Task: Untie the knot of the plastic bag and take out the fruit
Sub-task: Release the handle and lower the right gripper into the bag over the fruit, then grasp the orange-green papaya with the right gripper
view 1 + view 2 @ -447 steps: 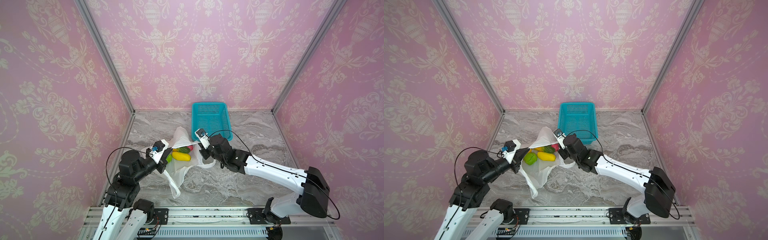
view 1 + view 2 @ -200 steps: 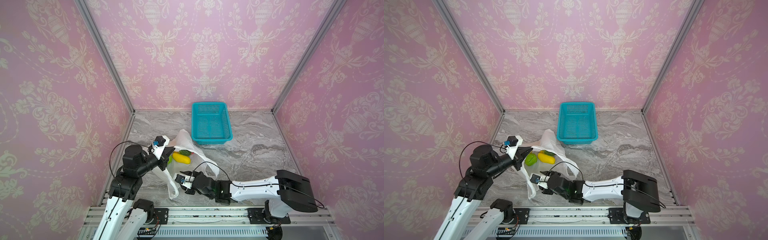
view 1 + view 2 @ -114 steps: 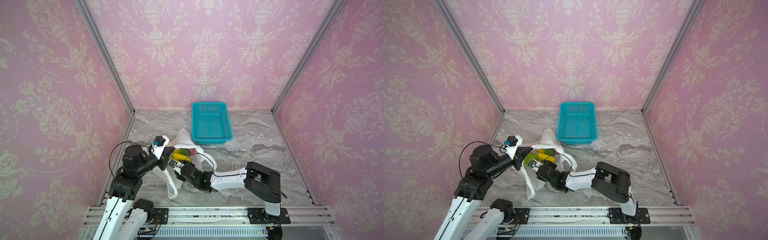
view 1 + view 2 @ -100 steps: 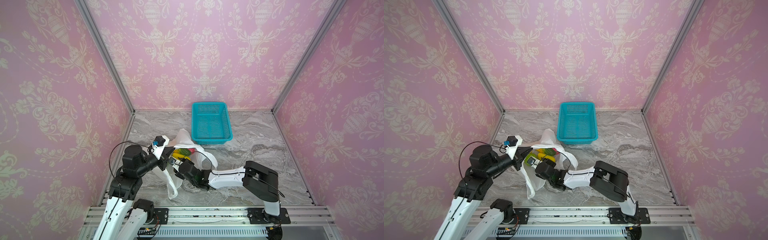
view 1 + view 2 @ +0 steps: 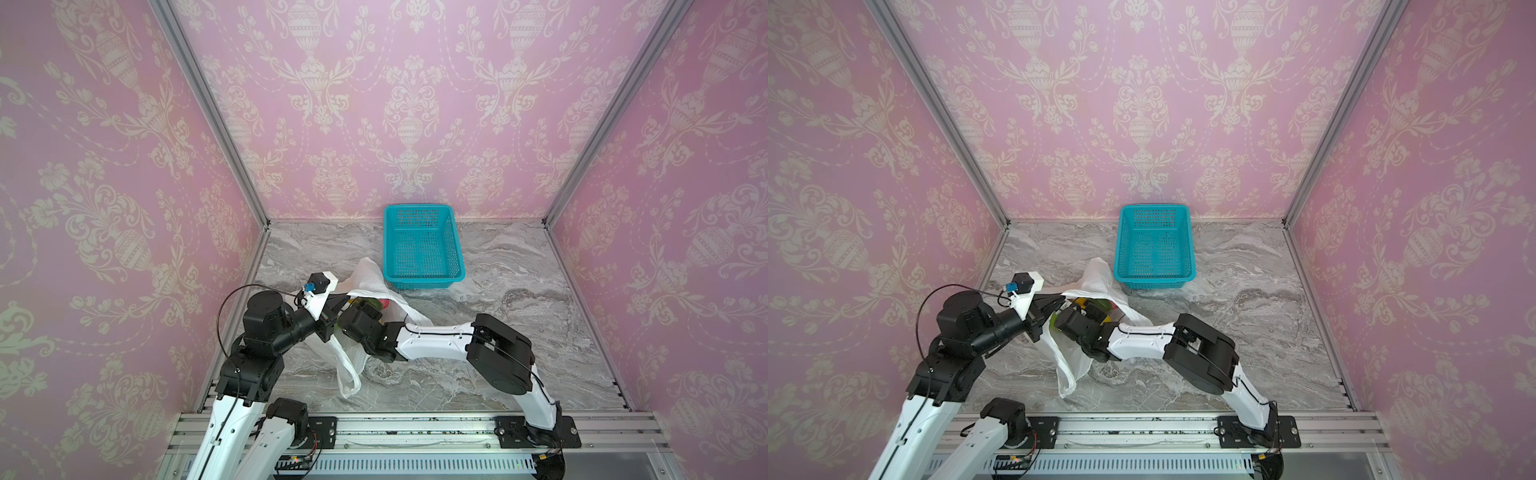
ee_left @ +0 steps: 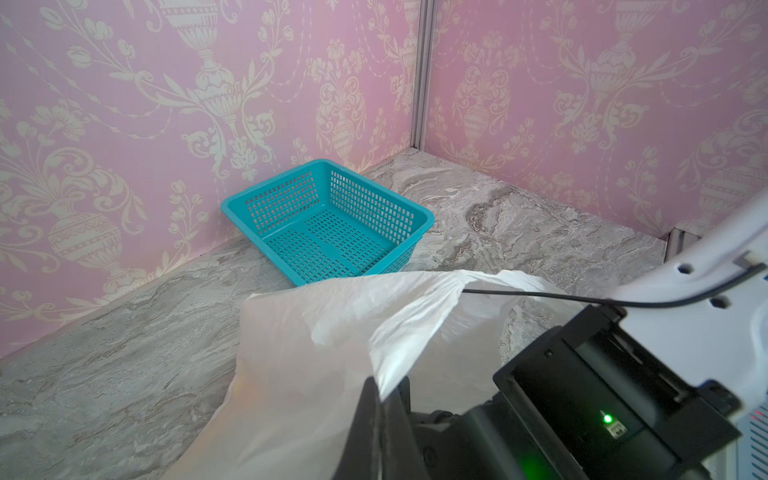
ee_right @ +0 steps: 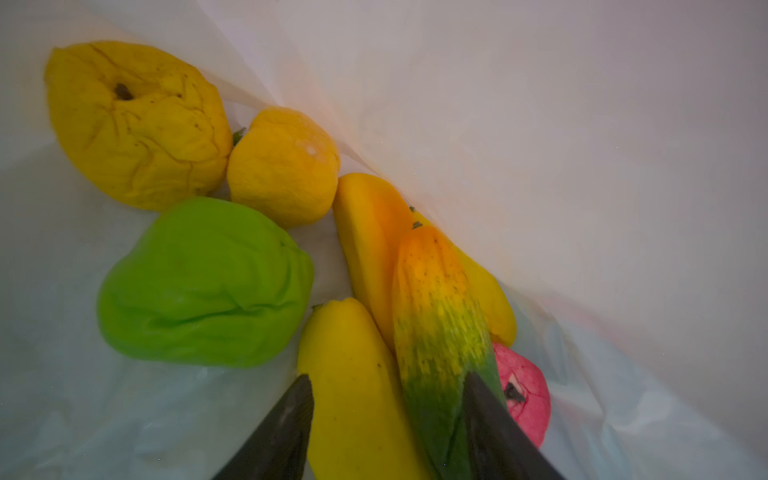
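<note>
The white plastic bag [image 5: 365,274] [image 5: 1096,270] lies left of centre with its mouth held open. My left gripper [image 5: 343,298] [image 6: 380,390] is shut on the bag's rim. My right gripper [image 7: 387,377] is inside the bag, open. Its fingers straddle a yellow oblong fruit [image 7: 349,374] and an orange-green oblong one [image 7: 436,307]. Around them lie a green fruit [image 7: 203,282], a wrinkled yellow one [image 7: 133,124], a yellow-orange round one [image 7: 282,166] and a red-pink one [image 7: 523,386]. No knot shows. A loose handle loop [image 5: 347,374] trails toward the front.
An empty teal basket [image 5: 422,245] [image 6: 328,220] stands against the back wall, just behind the bag. The right arm's elbow [image 5: 498,353] sits over the marble table, right of the bag. Pink walls close in three sides.
The right arm moved from the bag's rim down into the bag, and its jaws widened. The left gripper kept hold of the rim, hardly moving.
</note>
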### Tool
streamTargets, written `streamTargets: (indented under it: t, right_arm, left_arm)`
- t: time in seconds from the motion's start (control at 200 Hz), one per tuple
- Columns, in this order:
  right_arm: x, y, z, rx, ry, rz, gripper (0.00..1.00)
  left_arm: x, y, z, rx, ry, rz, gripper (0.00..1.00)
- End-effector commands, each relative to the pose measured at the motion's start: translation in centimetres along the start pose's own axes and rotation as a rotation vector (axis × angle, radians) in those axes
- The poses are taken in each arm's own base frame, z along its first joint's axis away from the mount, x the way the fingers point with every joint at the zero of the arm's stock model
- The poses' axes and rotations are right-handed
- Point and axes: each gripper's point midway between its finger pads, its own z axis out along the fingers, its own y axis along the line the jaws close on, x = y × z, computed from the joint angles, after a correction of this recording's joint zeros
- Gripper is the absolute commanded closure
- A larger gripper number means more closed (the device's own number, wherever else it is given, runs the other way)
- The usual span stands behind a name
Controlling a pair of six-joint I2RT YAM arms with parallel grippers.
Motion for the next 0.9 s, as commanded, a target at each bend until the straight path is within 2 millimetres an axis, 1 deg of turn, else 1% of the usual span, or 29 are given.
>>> streamTargets:
  t: [0.0, 0.125, 0.26, 0.32, 0.36, 0.465, 0.51, 0.575, 0.64, 0.67, 0.796, 0.826, 0.896]
  right_arm:
    - [0.6, -1.0, 0.7, 0.002, 0.053, 0.050, 0.33]
    - [1.1, -1.6, 1.8, -0.035, 0.091, 0.103, 0.31]
    - [1.7, -1.1, 2.7, -0.103, 0.129, 0.141, 0.28]
    - [2.1, -1.0, 3.2, -0.133, 0.146, 0.168, 0.28]
    - [2.4, -1.1, 3.5, -0.145, 0.158, 0.189, 0.30]
    - [2.9, -1.2, 3.9, -0.162, 0.179, 0.211, 0.40]
    - [2.9, -1.1, 3.8, -0.170, 0.178, 0.213, 0.48]
    - [2.6, -0.9, 3.6, -0.190, 0.175, 0.217, 0.61]
    - [1.9, -0.5, 2.9, -0.221, 0.156, 0.215, 0.72]
    - [1.6, -0.4, 2.5, -0.224, 0.144, 0.212, 0.75]
    - [-0.1, 0.1, -0.3, -0.257, 0.065, 0.182, 0.79]
    - [-0.9, 0.4, -1.4, -0.268, 0.035, 0.163, 0.80]
    - [-1.9, 0.9, -3.9, -0.276, -0.027, 0.121, 0.83]
  left_arm:
    - [-0.4, -0.4, -0.2, 0.020, -0.024, -0.007, 1.00]
    - [-0.3, -0.4, -0.1, 0.023, -0.020, -0.009, 1.00]
    - [-0.3, -0.3, -0.1, 0.021, -0.020, -0.009, 1.00]
    - [-0.3, -0.3, -0.1, 0.022, -0.021, -0.009, 1.00]
    - [-0.4, -0.4, -0.1, 0.024, -0.021, -0.010, 1.00]
    - [-0.4, -0.4, -0.1, 0.022, -0.023, -0.006, 1.00]
    - [-0.4, -0.4, -0.1, 0.022, -0.022, -0.008, 1.00]
    - [-0.3, -0.3, -0.1, 0.020, -0.020, -0.010, 1.00]
    - [-0.2, 0.0, -0.1, 0.005, -0.015, -0.012, 1.00]
    - [-0.2, 0.1, -0.1, -0.002, -0.015, -0.012, 1.00]
    - [0.1, 0.6, 0.1, -0.026, 0.002, -0.021, 1.00]
    - [0.1, 0.7, 0.1, -0.031, 0.004, -0.022, 1.00]
    - [0.2, 0.9, 0.2, -0.039, 0.009, -0.023, 1.00]
